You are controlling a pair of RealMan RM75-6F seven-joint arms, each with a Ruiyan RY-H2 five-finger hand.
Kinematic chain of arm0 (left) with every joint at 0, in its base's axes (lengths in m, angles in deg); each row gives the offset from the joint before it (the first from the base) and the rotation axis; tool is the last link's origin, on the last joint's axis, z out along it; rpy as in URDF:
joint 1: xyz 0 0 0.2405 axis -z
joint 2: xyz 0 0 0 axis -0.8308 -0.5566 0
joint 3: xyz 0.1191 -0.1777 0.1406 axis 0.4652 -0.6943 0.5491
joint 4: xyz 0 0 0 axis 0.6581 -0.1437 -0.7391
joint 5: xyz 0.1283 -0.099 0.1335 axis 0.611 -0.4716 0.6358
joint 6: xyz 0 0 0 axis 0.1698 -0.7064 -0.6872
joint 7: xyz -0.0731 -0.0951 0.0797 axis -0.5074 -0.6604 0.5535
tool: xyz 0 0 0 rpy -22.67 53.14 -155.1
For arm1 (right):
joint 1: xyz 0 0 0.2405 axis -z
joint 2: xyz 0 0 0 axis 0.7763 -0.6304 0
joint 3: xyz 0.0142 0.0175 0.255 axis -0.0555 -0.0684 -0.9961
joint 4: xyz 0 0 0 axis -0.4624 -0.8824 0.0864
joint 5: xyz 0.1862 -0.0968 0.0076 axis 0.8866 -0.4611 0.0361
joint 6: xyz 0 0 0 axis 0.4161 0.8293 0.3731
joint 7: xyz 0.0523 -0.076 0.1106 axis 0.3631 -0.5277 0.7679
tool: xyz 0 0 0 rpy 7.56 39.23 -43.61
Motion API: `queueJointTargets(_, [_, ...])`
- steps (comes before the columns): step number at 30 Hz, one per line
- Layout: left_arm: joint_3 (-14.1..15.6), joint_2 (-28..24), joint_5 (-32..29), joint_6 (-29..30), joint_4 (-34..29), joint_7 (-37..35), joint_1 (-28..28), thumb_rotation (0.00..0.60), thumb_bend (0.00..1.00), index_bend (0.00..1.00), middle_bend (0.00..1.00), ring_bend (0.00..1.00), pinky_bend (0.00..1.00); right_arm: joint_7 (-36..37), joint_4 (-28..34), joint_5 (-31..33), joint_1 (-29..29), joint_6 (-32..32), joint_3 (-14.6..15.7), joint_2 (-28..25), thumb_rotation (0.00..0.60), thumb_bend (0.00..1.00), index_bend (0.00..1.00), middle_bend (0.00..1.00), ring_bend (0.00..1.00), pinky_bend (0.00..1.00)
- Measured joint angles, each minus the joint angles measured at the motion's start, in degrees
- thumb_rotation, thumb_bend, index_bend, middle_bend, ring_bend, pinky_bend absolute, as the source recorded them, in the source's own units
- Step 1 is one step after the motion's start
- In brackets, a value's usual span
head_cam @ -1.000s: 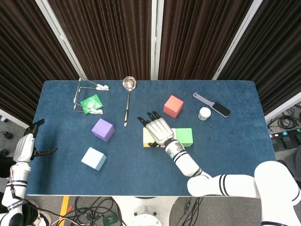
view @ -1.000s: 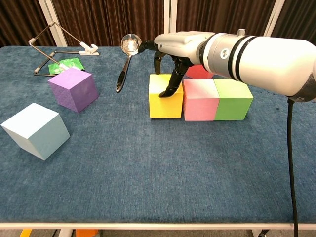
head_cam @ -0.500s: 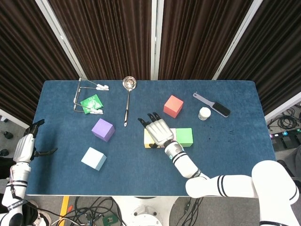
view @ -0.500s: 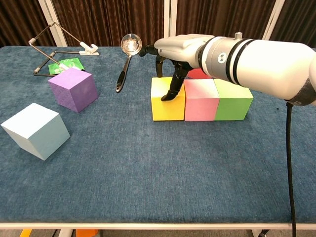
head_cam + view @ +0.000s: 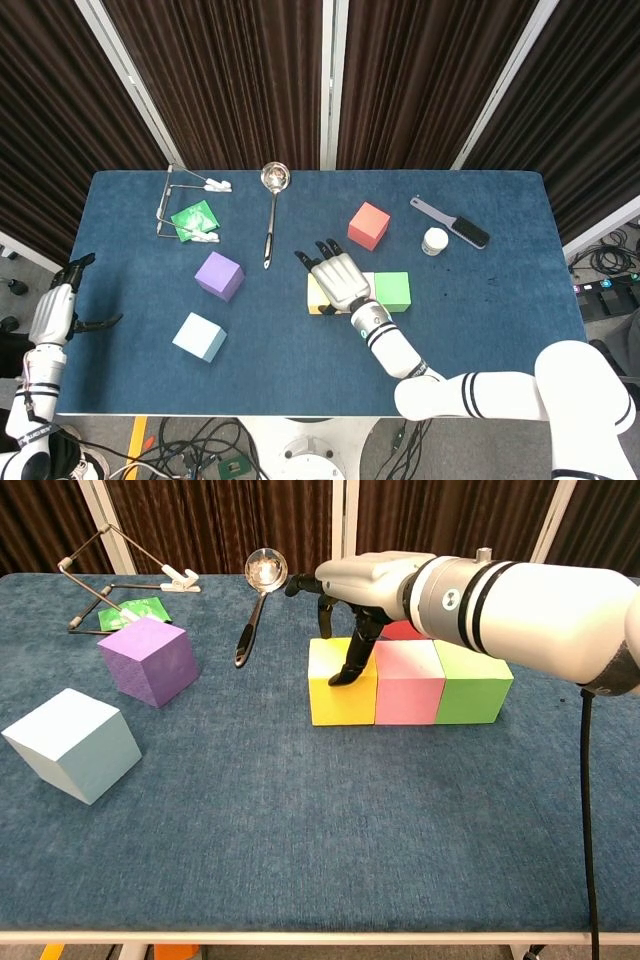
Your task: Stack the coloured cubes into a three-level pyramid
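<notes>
Head view: the white right hand sat palm-down over the near-centre of the blue felt bench, fingers spread and holding the yellow foam cube, covering part of it and nearly all of the pink one; the lime-green foam cube showed clear on the right. Over the last second the yellow cube slid right, so the row read as closed up. The red foam cube sat behind the row toward the far edge; the purple foam cube and pale-blue foam cube were well apart toward the left edge. The left hand hung off the near-left corner, fingers loosely apart, holding nothing. Chest view: the right hand had its dark thumb at the yellow cube's front and a finger behind it, gripping it. The yellow cube had moved up against the pink foam cube; no gap visible now, and pink touched green. Judgement: the bottom level of three is done, and red, purple and pale blue remain for the upper two levels. The steel ladle and wire stand near the far edge were unmoved.
</notes>
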Motion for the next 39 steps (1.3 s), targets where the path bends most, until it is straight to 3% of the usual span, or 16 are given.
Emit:
queueJointTargets(16, [-0.1, 0.5, -0.1, -0.1, 0.9, -0.5, -0.3, 0.600, 0.00, 0.07, 0.10, 0.00, 0.01, 0.0, -0.8, 1.3, -0.2, -1.2, 0.2, 0.2, 0.600, 0.14, 0.00, 0.38, 0.00, 0.00])
queueJointTargets(24, [-0.2, 0.3, 0.2, 0.1, 0.6, -0.4, -0.2, 0.600, 0.00, 0.07, 0.10, 0.00, 0.01, 1.2, -0.1, 1.1, 0.0, -2.1, 0.2, -0.8, 0.600, 0.04, 0.00, 0.12, 0.00, 0.00])
queueJointTargets(27, [-0.2, 0.3, 0.1, 0.0, 0.5, -0.3, -0.2, 0.600, 0.00, 0.07, 0.10, 0.00, 0.01, 1.8, 0.3, 0.7, 0.2, -2.1, 0.1, -1.3, 0.600, 0.02, 0.00, 0.07, 0.00, 0.00])
queueJointTargets(39, [-0.4, -0.2, 1.2, 1.2, -0.5, -0.8, -0.4, 0.600, 0.00, 0.07, 0.10, 0.00, 0.01, 5.9, 3.7, -2.6, 1.7, -1.1, -1.4, -5.0, 0.600, 0.01, 0.00, 0.06, 0.00, 0.00])
